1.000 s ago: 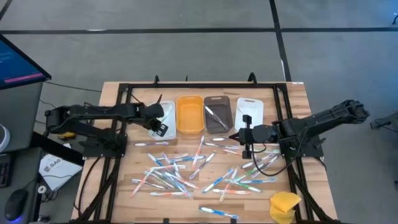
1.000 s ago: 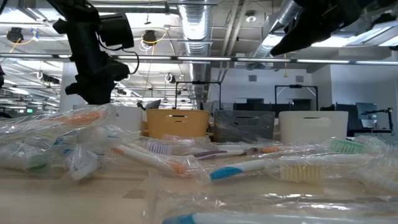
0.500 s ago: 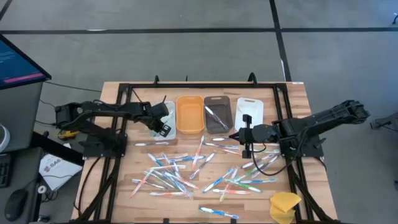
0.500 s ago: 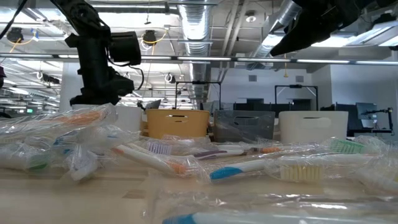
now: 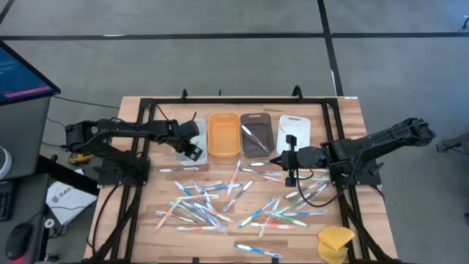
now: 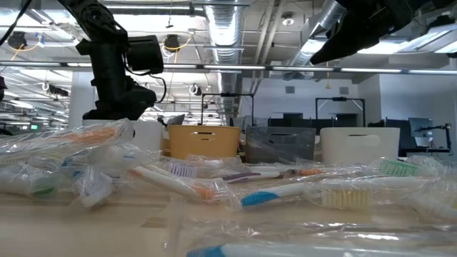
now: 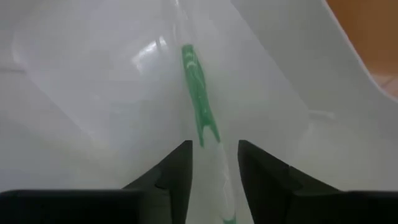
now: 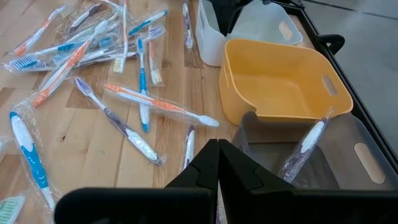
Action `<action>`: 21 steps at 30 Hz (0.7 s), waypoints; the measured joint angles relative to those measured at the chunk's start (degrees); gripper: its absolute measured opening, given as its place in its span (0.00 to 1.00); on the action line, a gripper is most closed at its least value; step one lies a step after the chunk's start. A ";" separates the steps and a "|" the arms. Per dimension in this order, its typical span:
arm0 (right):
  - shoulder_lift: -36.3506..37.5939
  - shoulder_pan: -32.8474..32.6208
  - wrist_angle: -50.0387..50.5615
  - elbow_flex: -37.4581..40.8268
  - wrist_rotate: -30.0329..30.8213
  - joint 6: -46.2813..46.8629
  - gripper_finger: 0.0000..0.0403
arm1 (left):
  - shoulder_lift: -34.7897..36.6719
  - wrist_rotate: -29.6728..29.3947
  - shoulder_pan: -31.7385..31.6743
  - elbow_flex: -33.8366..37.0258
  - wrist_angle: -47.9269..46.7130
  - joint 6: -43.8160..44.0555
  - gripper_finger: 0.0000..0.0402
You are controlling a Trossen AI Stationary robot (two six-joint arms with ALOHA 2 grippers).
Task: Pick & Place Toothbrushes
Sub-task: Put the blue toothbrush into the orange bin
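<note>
Several wrapped toothbrushes lie scattered on the wooden table in front of a row of bins. My left gripper points down into the leftmost white bin. In the left wrist view it is open. A green-and-white toothbrush in clear wrap lies in the bin and runs between the two fingers, with a narrow gap on each side. My right gripper hangs shut above the near rim of the grey bin, with nothing in it.
An orange bin and a second white bin stand in the same row. The grey bin holds a wrapped toothbrush. A yellow lump sits at the near right corner. A black frame borders the table.
My left gripper has sunk toward the leftmost white bin and shifted a little toward the table's right, then moved only slightly in the last half second. My right arm has not moved.
</note>
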State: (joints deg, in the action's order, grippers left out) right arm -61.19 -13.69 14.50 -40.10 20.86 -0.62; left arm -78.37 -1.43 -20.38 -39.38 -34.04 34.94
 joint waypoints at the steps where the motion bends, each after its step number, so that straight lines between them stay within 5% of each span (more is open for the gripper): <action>1: 0.00 0.00 0.00 0.00 0.00 0.02 0.00 | 0.01 0.00 -0.01 -0.02 0.01 0.00 0.32; 21: 0.00 -0.04 0.02 0.00 0.00 0.07 0.00 | 22.07 -4.99 3.48 0.00 1.51 -0.19 0.33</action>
State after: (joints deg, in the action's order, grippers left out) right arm -61.19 -13.74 14.52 -40.10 20.86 -0.56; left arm -56.30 -6.42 -16.90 -39.38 -32.53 34.74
